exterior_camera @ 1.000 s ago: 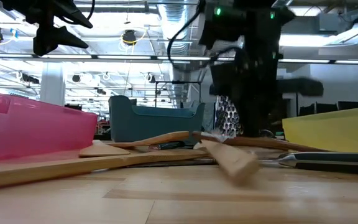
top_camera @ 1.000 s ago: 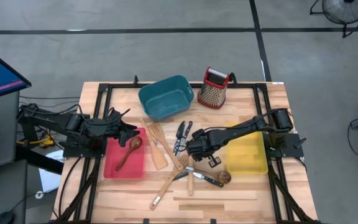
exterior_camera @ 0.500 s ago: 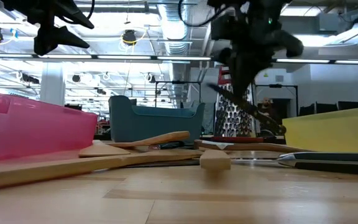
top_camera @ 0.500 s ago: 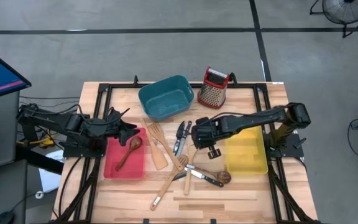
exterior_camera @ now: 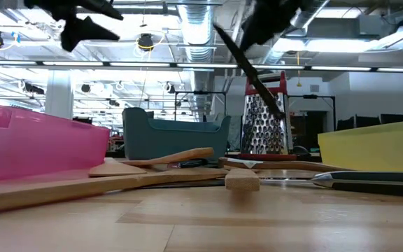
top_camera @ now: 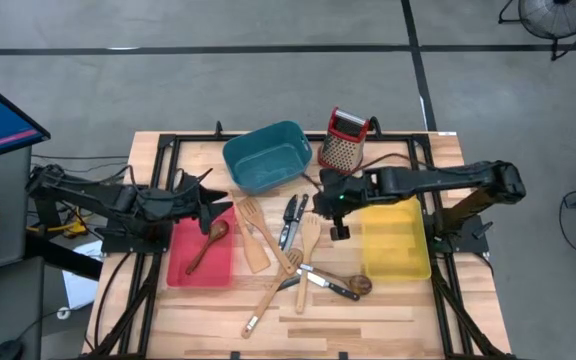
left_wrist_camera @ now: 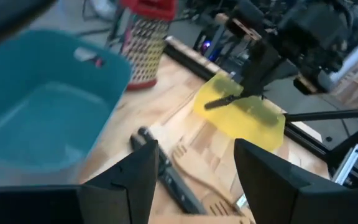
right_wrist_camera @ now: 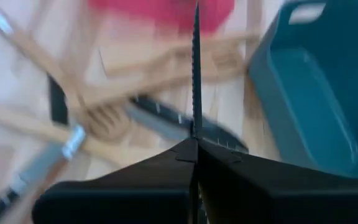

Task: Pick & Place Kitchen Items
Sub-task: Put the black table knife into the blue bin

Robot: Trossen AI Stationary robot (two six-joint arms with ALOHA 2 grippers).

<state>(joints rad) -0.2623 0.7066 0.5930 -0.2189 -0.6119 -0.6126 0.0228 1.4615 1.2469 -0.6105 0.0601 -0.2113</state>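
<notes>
My right gripper (top_camera: 333, 203) hangs high over the table's middle, between the teal bin and the yellow bin, shut on a brown-handled knife (exterior_camera: 252, 73). The other kitchen items lie in a loose heap on the wood: pale spatulas (top_camera: 253, 238), a wooden fork (top_camera: 309, 240), two knives (top_camera: 290, 215), another knife (top_camera: 330, 285) and a dark-bowled spoon (top_camera: 359, 285). A dark wooden spoon (top_camera: 208, 245) lies in the red bin. My left gripper (left_wrist_camera: 194, 180) is open, with nothing between its fingers, above that bin's far end (top_camera: 218, 205). My right gripper pinches the knife between its two fingers, flat sides against the pads. The serrated blade (right_wrist_camera: 196, 121) stands edge-on out past the fingertips. The knife is lifted clear and slants steeply, its lower end (exterior_camera: 278, 110) toward the table's near edge.
A teal bin (top_camera: 265, 155) and a red-topped box grater (top_camera: 344, 140) stand at the far edge. A yellow bin (top_camera: 396, 245) sits right of the heap and a red bin (top_camera: 183, 265) left of it. Black frame rails (top_camera: 158, 170) run round the tabletop.
My right gripper has risen with the knife and drawn toward the far edge, tipping less steeply down. The knife has come up out of the heap and now hangs clear, and the wooden fork it covered lies bare. My left gripper has rolled a little and edged right.
</notes>
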